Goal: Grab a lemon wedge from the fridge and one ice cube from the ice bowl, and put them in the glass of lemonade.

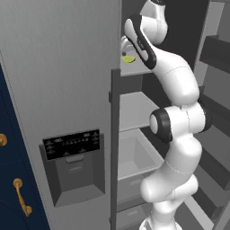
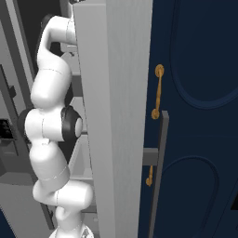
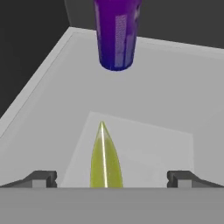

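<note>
The fridge [image 1: 58, 90] stands with one door open, its grey shelves [image 1: 132, 108] showing. My arm reaches up into an upper shelf. There the lemon wedge [image 1: 129, 57], small and yellow-green, lies beside my hand. In the hand view the lemon wedge [image 3: 105, 159] lies on the pale shelf floor, pointed end away from me, midway between my two fingertips. My gripper [image 3: 111, 179] is open, its fingertips [image 3: 41, 178] set wide on either side of the wedge and apart from it.
A purple upright can [image 3: 116, 33] stands on the same shelf, beyond the wedge. The open fridge door [image 2: 111, 116] fills the middle of the right base view. Navy cabinets with gold handles [image 2: 158, 93] flank the fridge. A grey drawer [image 1: 134, 157] sits below.
</note>
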Robot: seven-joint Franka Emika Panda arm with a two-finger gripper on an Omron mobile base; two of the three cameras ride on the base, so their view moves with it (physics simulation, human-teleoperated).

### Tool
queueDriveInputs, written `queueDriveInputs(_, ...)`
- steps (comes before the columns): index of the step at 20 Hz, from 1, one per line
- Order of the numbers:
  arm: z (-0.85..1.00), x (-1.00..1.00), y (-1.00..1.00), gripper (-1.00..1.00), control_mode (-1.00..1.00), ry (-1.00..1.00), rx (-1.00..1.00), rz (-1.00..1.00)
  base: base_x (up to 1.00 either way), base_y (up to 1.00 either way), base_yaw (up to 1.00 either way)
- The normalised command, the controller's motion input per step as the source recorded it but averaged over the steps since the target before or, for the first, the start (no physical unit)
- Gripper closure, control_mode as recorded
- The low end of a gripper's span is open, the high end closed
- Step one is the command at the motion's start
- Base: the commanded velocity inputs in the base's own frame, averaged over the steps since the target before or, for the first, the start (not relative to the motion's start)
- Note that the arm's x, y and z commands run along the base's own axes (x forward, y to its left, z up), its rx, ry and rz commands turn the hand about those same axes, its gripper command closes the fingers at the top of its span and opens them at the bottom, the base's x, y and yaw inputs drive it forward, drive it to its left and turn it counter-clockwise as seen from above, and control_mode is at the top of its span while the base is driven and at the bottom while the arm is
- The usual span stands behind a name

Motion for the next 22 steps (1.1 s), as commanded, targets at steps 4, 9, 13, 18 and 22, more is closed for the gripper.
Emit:
queueDriveInputs(4, -0.15, -0.18, 0.00, -1.00, -1.00, 0.00, 0.00, 0.00, 0.00, 0.00, 0.00)
queueDriveInputs(9, -0.35, -0.01, 0.00, -1.00, -1.00, 0.00, 0.00, 0.02, 0.00, 0.00, 0.00)
queueDriveInputs(13, -0.32, 0.00, 0.10, -1.00, -1.00, -0.01, 0.00, 0.04, 0.00, 0.00, 0.00)
queueDriveInputs(18, -0.28, 0.03, 0.10, -1.00, -1.00, -0.05, 0.00, 0.06, 0.00, 0.00, 0.00)
queueDriveInputs(22, -0.07, 0.14, 0.00, -1.00, -1.00, -0.15, 0.00, 0.04, 0.00, 0.00, 0.00)
